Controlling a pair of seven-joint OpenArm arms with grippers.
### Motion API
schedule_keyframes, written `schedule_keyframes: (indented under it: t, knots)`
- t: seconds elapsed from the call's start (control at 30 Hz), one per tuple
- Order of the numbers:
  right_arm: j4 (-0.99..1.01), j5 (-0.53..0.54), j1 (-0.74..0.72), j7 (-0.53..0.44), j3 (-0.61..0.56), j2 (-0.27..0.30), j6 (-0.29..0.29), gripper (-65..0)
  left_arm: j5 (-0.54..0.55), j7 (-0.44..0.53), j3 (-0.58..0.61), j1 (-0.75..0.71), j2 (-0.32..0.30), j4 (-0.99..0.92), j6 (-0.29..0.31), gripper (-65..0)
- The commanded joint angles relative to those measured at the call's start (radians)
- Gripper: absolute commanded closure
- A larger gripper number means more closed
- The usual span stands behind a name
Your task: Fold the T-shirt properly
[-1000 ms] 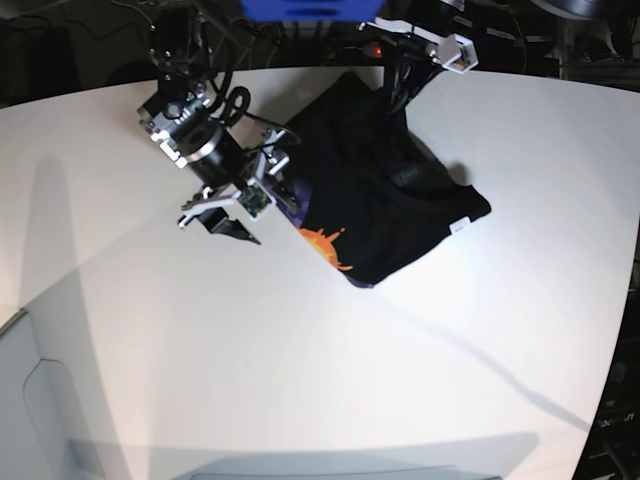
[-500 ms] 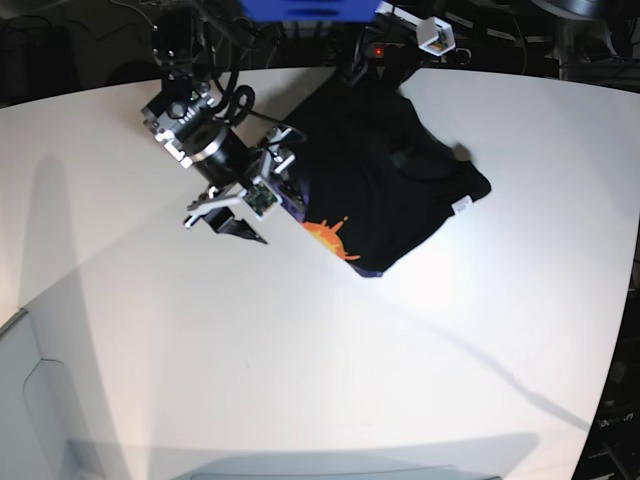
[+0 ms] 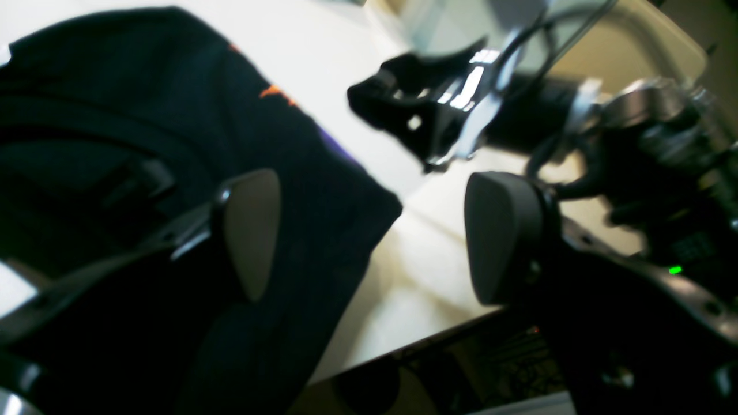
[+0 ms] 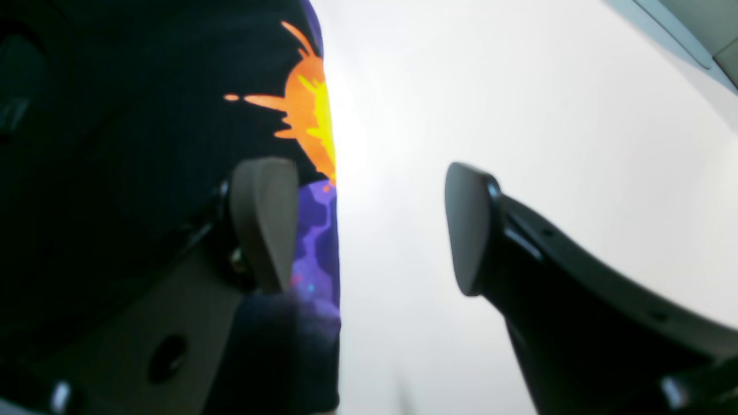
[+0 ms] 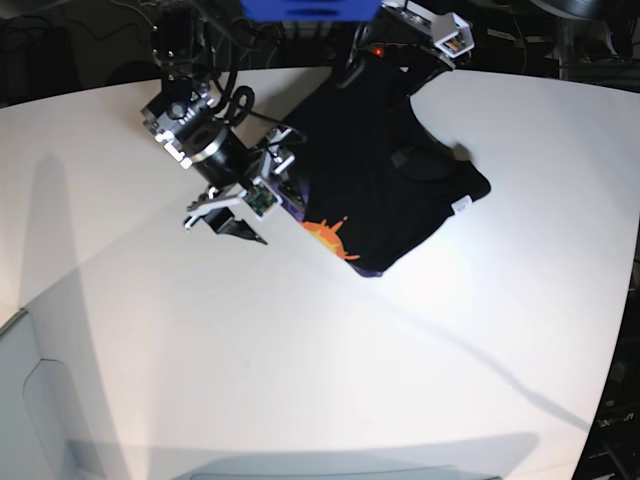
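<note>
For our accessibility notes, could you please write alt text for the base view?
A black T-shirt with an orange graphic lies folded over on a white table. The open right gripper hovers at its edge; the left gripper sits above the far end.

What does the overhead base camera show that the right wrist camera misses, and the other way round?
Only the base view shows the whole T-shirt, its small white tag, the left gripper and the full table. Only the right wrist view shows the right gripper open from up close, one finger over the shirt's edge. Both show the orange-and-purple graphic.
</note>
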State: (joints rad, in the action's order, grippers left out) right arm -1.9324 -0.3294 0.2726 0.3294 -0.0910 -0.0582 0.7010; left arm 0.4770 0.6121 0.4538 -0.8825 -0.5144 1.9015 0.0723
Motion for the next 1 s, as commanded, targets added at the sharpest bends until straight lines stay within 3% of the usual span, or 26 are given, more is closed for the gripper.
schedule_keyframes:
  t: [0.0, 0.17, 0.7, 0.97]
  knots:
    - [-0.019, 0.016, -0.006, -0.025, 0.0, -0.004, -0.003, -40.7, -0.001, 0.024, -0.002, -0.004, -0.002, 0.01, 0.004, -48.0]
    - [-0.019, 0.014, -0.011, -0.025, 0.0, -0.004, -0.003, -40.9, 0.056, 0.024, 0.0, 0.036, 0.003, -0.09, 0.002, -48.4]
    - [-0.019, 0.014, -0.014, -0.025, 0.004, 0.001, -0.003, -40.9, 0.538, 0.022, -0.002, 0.15, -0.005, -0.181, 0.01, -48.6]
    - [-0.019, 0.014, -0.014, -0.025, 0.004, 0.001, -0.003, -40.9, 0.698, 0.01, 0.006, 0.228, -0.003, -0.244, 0.004, -48.6]
